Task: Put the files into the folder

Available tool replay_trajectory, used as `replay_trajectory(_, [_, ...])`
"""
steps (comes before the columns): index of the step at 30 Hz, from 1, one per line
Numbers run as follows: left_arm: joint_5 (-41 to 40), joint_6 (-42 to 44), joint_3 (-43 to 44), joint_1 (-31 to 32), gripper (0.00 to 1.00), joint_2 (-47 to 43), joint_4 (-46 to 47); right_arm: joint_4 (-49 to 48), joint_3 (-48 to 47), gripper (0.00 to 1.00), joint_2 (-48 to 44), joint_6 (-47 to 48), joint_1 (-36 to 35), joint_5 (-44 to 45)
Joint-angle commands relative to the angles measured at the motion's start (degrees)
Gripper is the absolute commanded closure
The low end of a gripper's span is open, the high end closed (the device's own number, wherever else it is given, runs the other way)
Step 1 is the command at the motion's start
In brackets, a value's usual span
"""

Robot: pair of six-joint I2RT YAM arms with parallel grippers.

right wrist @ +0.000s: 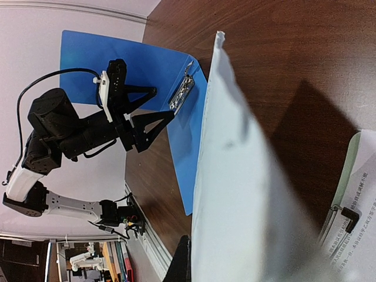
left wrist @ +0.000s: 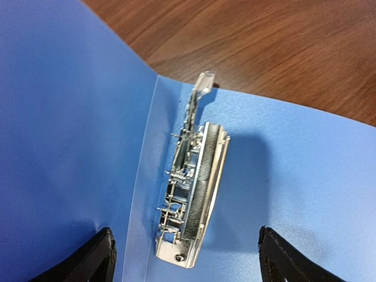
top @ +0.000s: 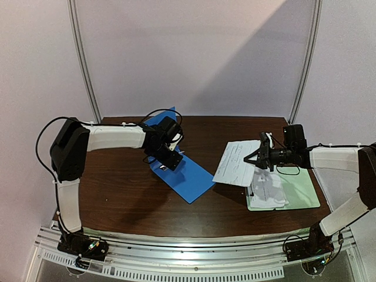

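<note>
Dark wooden table (top: 117,188) below: my left pincer (top: 167,156) hangs spread over the open folder (top: 189,177), its clip (left wrist: 194,188) between the fingers. Right of it, my right pincer (top: 259,157) pinches one sheet (top: 235,164), raised beside the clipboard (top: 301,191); next, I think, I must carry it leftward onto the folder.

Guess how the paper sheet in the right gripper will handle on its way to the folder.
Probably floppy: the sheet, pinched at one edge by the right gripper, bows in the right wrist view. Thin, so likely very light; quick moves may make it flap. Its free edge may drag or curl landing on the blue folder.
</note>
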State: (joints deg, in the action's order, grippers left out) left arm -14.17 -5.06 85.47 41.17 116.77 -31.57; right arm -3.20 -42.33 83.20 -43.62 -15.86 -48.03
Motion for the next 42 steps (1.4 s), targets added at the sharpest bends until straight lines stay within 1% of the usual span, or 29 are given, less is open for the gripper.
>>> replay_trajectory(1, [0.4,0.8,-1.2,-1.4,0.12,1.1,1.5,1.1,0.0,1.0,-0.3,0.9,-0.3,1.1])
replay_trajectory(4, [1.8,0.7,-2.6,-2.5,0.12,0.9,2.8,1.2,0.0,1.0,-0.1,0.9,-0.3,1.1])
replay_trajectory(6, [3.9,0.5,-3.4,-3.3,0.17,0.6,4.0,1.3,0.0,1.0,0.1,1.0,-0.3,1.1])
replay_trajectory(15, [7.3,0.1,-3.5,-4.7,0.53,2.5,5.8,0.9,-0.2,1.0,0.8,0.6,-0.6,1.2])
replay_trajectory(23, [8.8,-0.8,-4.2,-4.7,0.66,1.9,7.7,0.7,-0.5,1.0,1.5,0.4,-1.0,1.4])
replay_trajectory(29, [9.8,-2.0,-4.7,-4.7,0.85,1.3,9.2,-0.3,-0.8,1.0,2.3,0.1,-1.4,1.5])
replay_trajectory(31, [10.9,-2.7,-4.5,-4.7,0.9,1.7,9.6,-0.8,-1.2,1.0,2.5,-0.3,-1.5,1.5])
replay_trajectory(33, [11.9,-3.8,-4.2,-4.6,0.93,1.9,9.7,-1.4,-1.8,1.0,2.8,-0.7,-1.8,1.7])
replay_trajectory(36, [13.2,-6.1,-3.8,-4.2,0.94,1.6,9.6,-2.6,-2.4,1.0,3.4,-1.9,-2.8,3.2])
replay_trajectory(39, [12.9,-8.0,-3.7,-3.3,0.94,1.0,9.1,-6.3,-2.9,1.0,4.5,-5.0,-4.8,3.5])
replay_trajectory(42, [13.2,-11.4,-4.3,-2.8,0.95,0.3,9.1,-10.4,-4.3,1.0,7.6,-8.8,-7.7,3.3])
